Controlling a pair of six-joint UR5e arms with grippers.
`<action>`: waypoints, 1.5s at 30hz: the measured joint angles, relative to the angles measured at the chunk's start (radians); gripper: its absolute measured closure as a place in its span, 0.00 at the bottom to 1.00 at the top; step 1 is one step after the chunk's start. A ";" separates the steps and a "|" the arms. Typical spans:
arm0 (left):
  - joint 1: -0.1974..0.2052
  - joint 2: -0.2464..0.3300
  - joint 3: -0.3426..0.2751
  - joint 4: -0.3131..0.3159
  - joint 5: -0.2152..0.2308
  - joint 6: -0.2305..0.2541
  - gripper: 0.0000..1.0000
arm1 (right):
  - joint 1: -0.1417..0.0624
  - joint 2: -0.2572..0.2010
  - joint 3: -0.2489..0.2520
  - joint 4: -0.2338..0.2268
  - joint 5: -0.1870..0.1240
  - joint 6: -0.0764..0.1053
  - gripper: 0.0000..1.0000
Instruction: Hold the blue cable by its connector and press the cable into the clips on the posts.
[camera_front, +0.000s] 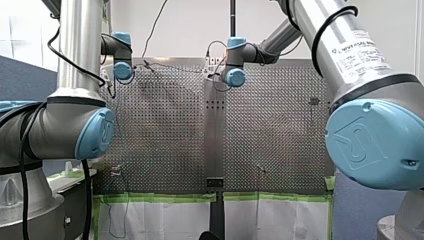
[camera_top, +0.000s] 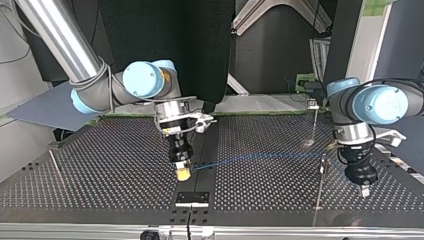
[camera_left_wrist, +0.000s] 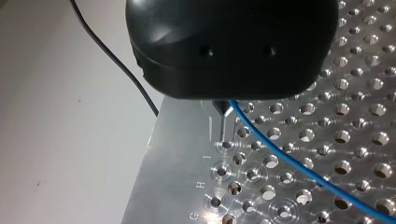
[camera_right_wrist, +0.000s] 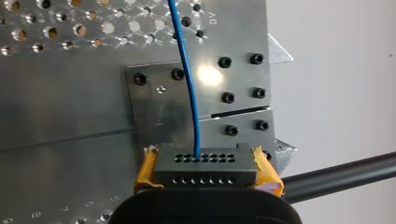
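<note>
- My right gripper (camera_right_wrist: 205, 169) is pinching the dark connector block (camera_right_wrist: 205, 163) from both sides, its yellow pads (camera_right_wrist: 145, 170) pressed against the block's ends.
- The blue cable (camera_right_wrist: 187, 79) leaves the middle of the connector's row of holes. It runs straight ahead of the gripper, away over a bolted metal bracket (camera_right_wrist: 154, 107) and onto the perforated table (camera_top: 100, 165).
- In the top view the cable's long axis lies nearly level above the table. It stretches from the yellow-padded gripper at centre-left towards the view's right, as far as a thin post (camera_top: 320, 185).
- A second thin post (camera_top: 314, 125) with a small clip on top stands further back, apart from the cable.
- My left gripper (camera_top: 364, 190) hangs low over the table just beyond the nearer post at the view's right.
- In the left wrist view the cable comes out from under its black housing and slants away across the holes.
- Whether this gripper is spread or closed cannot be told.
</note>
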 joint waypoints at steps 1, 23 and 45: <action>0.000 -0.001 0.001 0.000 0.001 0.000 1.00 | -0.001 0.003 -0.003 0.000 -0.001 0.001 1.00; -0.002 -0.015 0.010 0.003 0.019 0.001 1.00 | -0.006 0.068 -0.125 0.039 -0.021 0.016 1.00; 0.001 -0.014 0.010 -0.085 0.016 -0.007 0.00 | 0.000 0.069 -0.127 0.064 -0.022 0.016 1.00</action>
